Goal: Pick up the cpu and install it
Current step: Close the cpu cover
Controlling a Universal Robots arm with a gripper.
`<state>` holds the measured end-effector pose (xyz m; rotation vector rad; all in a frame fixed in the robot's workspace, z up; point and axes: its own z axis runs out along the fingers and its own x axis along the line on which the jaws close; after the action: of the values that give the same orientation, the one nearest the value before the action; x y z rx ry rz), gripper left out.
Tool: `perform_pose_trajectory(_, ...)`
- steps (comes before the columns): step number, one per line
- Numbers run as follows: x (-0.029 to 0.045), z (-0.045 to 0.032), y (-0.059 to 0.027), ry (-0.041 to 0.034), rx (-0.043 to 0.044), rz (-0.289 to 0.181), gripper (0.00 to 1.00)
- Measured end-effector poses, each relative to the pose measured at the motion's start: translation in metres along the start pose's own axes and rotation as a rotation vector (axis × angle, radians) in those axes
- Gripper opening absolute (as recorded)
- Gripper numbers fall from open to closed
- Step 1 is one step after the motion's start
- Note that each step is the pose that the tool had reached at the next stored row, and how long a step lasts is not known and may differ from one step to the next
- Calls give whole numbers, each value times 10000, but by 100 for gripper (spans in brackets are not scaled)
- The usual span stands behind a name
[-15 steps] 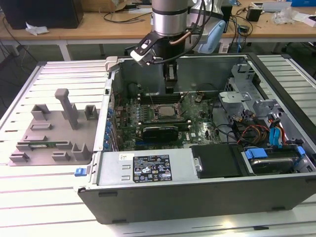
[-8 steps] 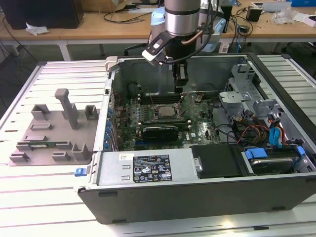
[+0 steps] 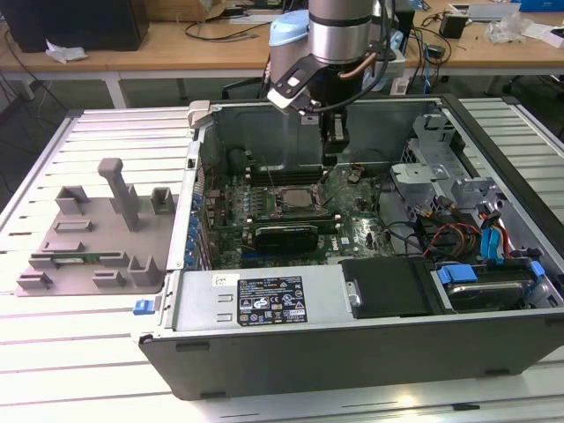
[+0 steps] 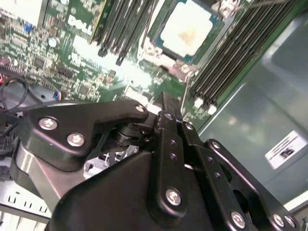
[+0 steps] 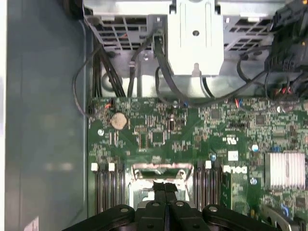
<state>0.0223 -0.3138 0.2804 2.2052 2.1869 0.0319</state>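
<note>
Hand, black, fingers pinched closed on nothing, hovers over the green motherboard, and the small silver-grey square cpu lies in its metal socket nearby.

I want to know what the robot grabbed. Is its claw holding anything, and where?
Nothing, it seems: the gripper is shut with nothing between its fingers. The cpu lies down on the motherboard, apart from it.
</note>
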Motion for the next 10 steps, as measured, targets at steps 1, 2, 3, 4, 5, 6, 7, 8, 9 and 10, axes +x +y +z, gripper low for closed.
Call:
perform_pose_trajectory(1,1,2,66,0,1,0,11)
perform_pose_trajectory(2,0,4,111,-2,2,0,11)
perform_pose_trajectory(3,1,5,158,-2,1,-1,11)
perform_pose_trajectory(4,1,6,184,-2,2,0,11)
perform_pose_trajectory(5,1,8,219,-2,2,1,11)
perform_pose_trajectory(6,2,10,260,-1,2,-1,11)
perform_pose_trajectory(7,2,12,278,0,2,0,11)
perform_pose_trajectory(8,2,17,296,-1,3,0,11)
perform_pose_trajectory(9,2,28,305,-3,8,0,11)
perform_pose_trajectory(10,3,46,312,-2,14,0,11)
